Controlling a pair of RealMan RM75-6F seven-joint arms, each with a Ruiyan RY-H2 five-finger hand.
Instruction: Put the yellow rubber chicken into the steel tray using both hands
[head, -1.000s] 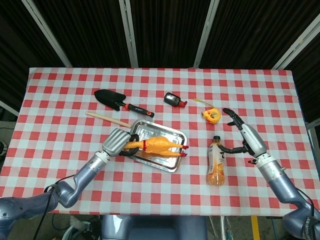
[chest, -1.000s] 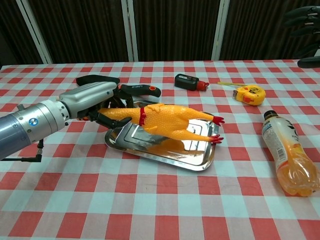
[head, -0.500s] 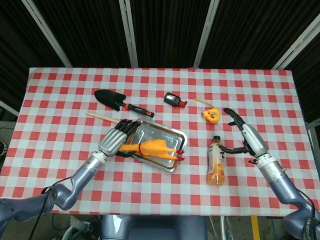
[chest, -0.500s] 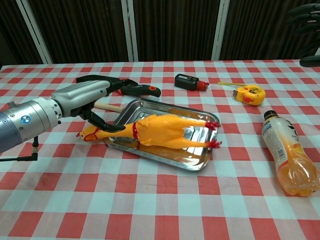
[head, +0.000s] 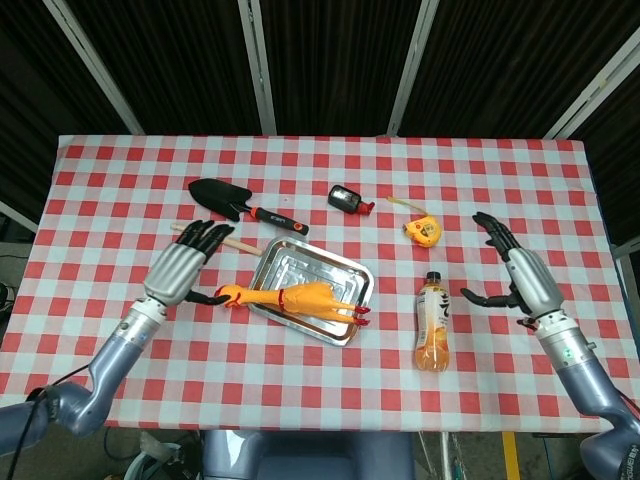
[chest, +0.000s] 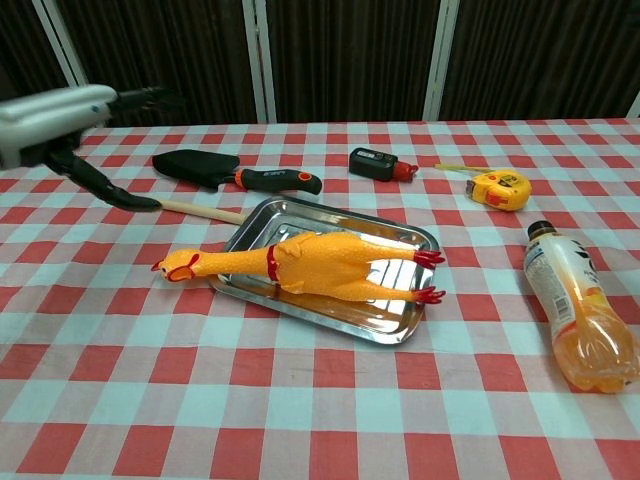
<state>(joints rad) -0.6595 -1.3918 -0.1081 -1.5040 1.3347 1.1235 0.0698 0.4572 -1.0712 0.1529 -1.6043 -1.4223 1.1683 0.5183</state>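
In the steel tray (chest: 402, 232) lies the yellow chicken (chest: 310, 266), its body inside, but its red feet stick out over the right rim and its neck and head hang over the left rim onto the surface (chest: 300, 400). If you want it fully in, nudge the head end gently toward the tray's middle and steady the tray with your other hand. Your left hand (head: 180, 268) is spread wide and holds nothing, just beside the head. Your right hand (head: 520, 272) is also spread and empty, well apart, near the bottle (chest: 578, 319).
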